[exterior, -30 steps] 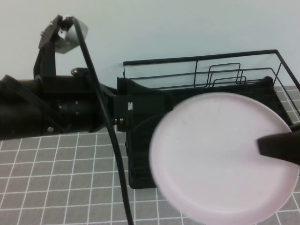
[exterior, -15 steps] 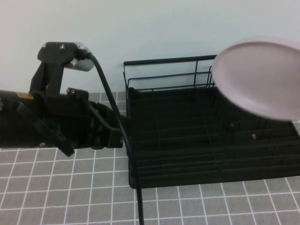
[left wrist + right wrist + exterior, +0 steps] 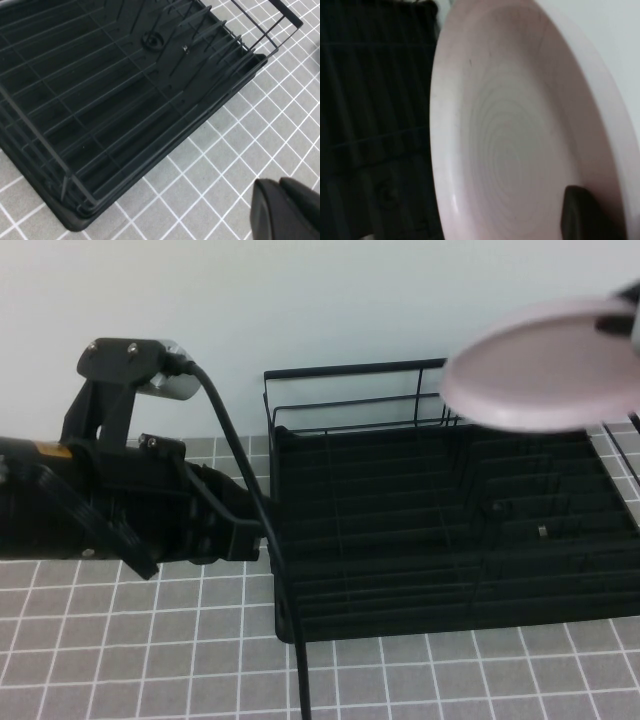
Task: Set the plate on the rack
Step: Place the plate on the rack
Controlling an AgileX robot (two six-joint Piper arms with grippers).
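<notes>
The pale pink plate (image 3: 545, 365) hangs in the air above the far right part of the black wire rack (image 3: 350, 368), tilted so I see it almost edge-on. My right gripper (image 3: 612, 322) is shut on its rim at the right edge of the high view. In the right wrist view the plate's ringed face (image 3: 520, 125) fills the picture, with one dark fingertip (image 3: 585, 215) pressed on it and the rack (image 3: 370, 100) behind. My left gripper (image 3: 272, 186) is shut and empty, high over the tiles by the rack's left side (image 3: 165, 145).
The left arm (image 3: 120, 510) and its cable (image 3: 250, 510) lie across the left half of the grey tiled mat (image 3: 130, 640). Upright wire dividers (image 3: 500, 480) stand in the rack's right half. A pale wall (image 3: 320, 300) runs behind.
The plate has risen from low over the rack's front right to high at the back right and has tilted near edge-on. The left arm has drawn back to the left.
</notes>
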